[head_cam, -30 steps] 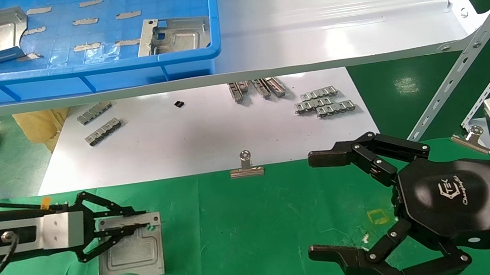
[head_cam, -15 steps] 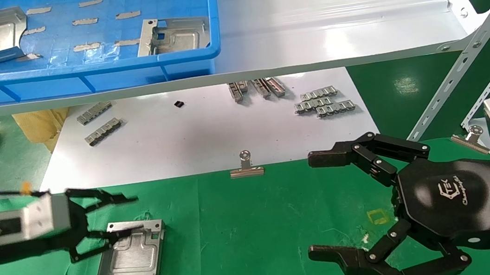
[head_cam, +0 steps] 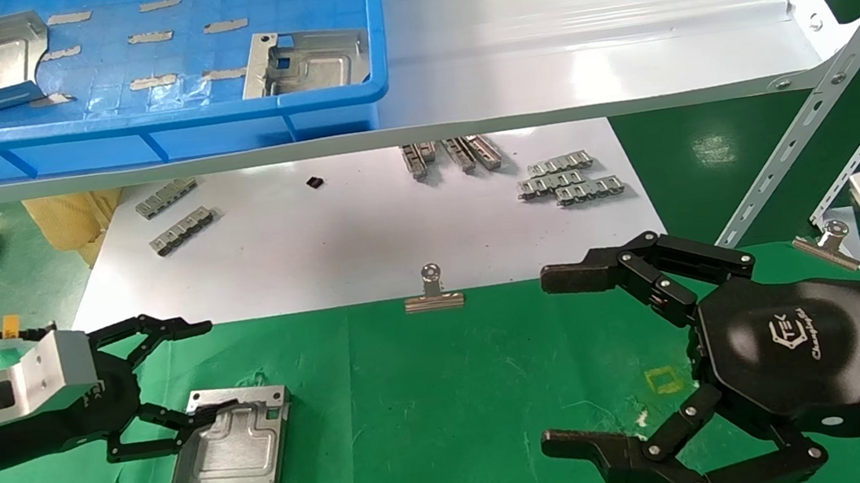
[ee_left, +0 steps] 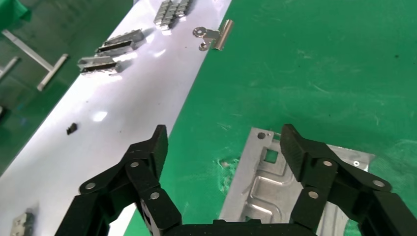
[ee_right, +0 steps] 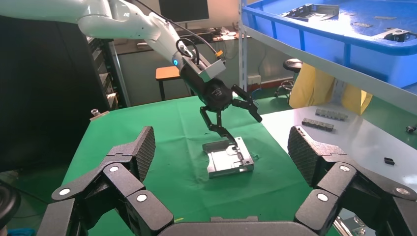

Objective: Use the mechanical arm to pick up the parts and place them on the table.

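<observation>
Head view: left gripper jaws spread, nothing held, at 9 o'clock of part lying flat on table; right gripper parked, spread.

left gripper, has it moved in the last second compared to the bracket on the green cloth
Yes. The left gripper has let go of the bracket, opened its jaws and drawn back toward the table's left edge; the bracket lies flat.
</observation>
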Action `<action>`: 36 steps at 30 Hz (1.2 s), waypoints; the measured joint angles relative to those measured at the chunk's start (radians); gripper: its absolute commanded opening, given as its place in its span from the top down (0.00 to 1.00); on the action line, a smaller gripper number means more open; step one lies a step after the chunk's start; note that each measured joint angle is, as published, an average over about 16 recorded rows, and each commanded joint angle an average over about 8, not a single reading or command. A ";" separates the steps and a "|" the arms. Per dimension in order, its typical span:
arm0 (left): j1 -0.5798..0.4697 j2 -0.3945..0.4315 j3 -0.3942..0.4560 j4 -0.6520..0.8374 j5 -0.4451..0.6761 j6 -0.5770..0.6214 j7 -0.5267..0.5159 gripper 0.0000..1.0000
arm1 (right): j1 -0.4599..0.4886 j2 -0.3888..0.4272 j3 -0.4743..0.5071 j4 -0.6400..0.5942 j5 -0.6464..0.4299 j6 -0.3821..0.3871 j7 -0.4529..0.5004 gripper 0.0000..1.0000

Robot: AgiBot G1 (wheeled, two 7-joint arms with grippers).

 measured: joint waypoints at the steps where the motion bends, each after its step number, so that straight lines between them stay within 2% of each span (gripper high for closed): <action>1: 0.004 -0.002 -0.004 -0.011 -0.001 -0.001 -0.008 0.00 | 0.000 0.000 0.000 0.000 0.000 0.000 0.000 0.00; 36: 0.285 -0.124 -0.300 -0.707 -0.126 -0.055 -0.541 0.00 | 0.000 0.000 0.000 0.000 0.000 0.000 0.000 0.00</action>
